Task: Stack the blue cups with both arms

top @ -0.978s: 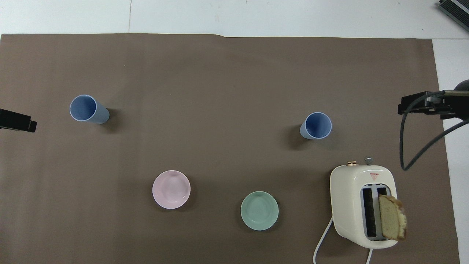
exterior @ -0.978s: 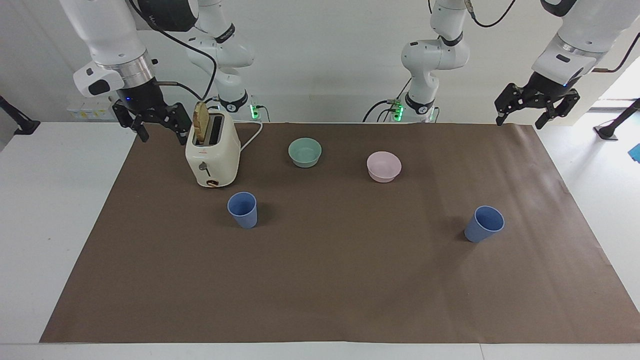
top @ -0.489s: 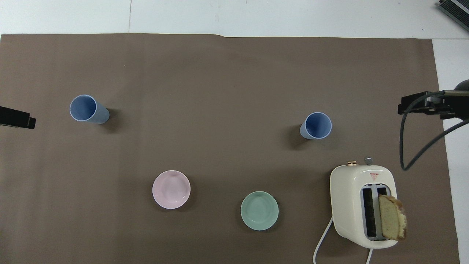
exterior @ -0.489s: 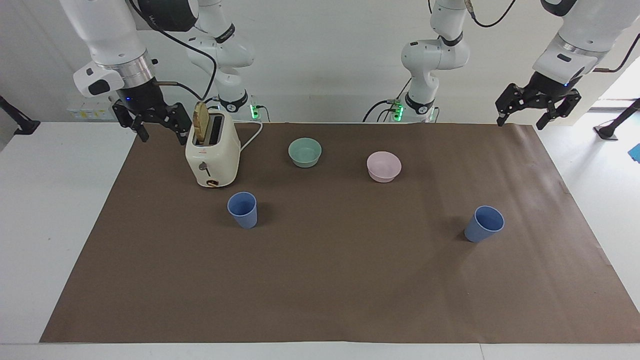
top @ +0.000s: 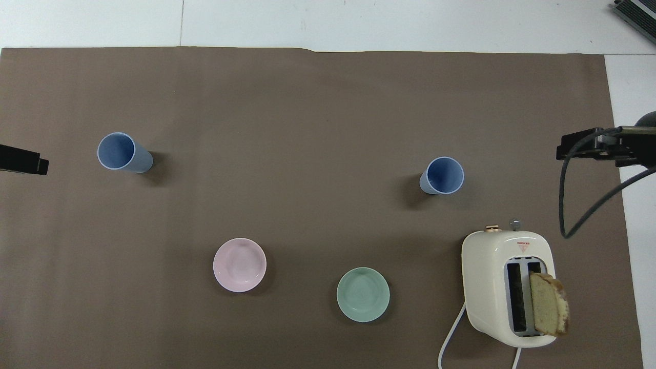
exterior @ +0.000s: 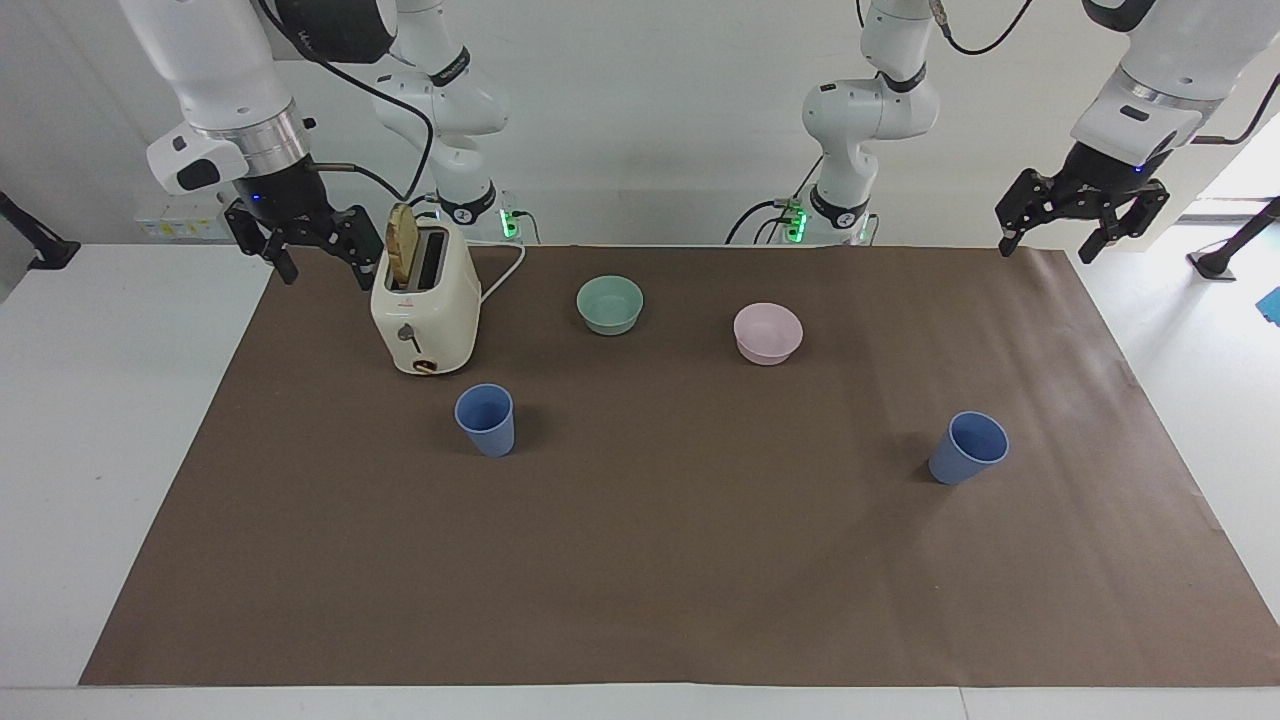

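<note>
Two blue cups stand upright on the brown mat, far apart. One cup [exterior: 485, 420] [top: 442, 175] is just farther from the robots than the toaster, toward the right arm's end. The other cup [exterior: 968, 447] [top: 123, 152] is toward the left arm's end. My right gripper [exterior: 326, 266] [top: 584, 146] hangs open and empty in the air beside the toaster, over the mat's edge. My left gripper [exterior: 1045, 246] [top: 23, 160] hangs open and empty over the mat's side edge at the left arm's end. Neither gripper touches a cup.
A cream toaster [exterior: 425, 305] [top: 507, 284] with a slice of bread in one slot stands near the right gripper, its cord trailing toward the robots. A teal bowl [exterior: 610, 303] [top: 363, 294] and a pink bowl [exterior: 767, 332] [top: 239, 264] sit nearer to the robots than the cups.
My left gripper has moved slightly. The right gripper, the cups and the other things have not moved.
</note>
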### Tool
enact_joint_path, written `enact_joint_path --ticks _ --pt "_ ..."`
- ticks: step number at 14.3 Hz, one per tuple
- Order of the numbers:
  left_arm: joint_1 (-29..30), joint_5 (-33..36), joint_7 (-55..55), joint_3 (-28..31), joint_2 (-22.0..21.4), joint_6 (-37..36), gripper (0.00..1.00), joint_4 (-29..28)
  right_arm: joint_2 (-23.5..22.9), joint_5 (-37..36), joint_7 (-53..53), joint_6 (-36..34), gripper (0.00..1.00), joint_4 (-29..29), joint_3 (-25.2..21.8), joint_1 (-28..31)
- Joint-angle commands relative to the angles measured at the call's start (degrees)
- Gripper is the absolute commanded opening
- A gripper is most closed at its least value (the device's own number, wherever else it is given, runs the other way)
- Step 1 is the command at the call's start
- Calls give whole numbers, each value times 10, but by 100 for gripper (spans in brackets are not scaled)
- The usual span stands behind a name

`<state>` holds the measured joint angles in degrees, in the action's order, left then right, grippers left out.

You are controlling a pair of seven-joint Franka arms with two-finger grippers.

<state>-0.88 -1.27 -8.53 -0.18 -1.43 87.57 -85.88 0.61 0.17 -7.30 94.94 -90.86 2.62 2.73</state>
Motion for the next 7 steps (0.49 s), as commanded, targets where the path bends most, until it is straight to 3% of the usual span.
enact_joint_path --ticks 1,7 --pt "17 -2 -5 -4 -1 11 100 -5 -4 -12 -6 -4 100 8 5 5" --pt "25 -6 -16 -4 2 37 100 -22 -4 -13 -6 -5 100 8 5 5"
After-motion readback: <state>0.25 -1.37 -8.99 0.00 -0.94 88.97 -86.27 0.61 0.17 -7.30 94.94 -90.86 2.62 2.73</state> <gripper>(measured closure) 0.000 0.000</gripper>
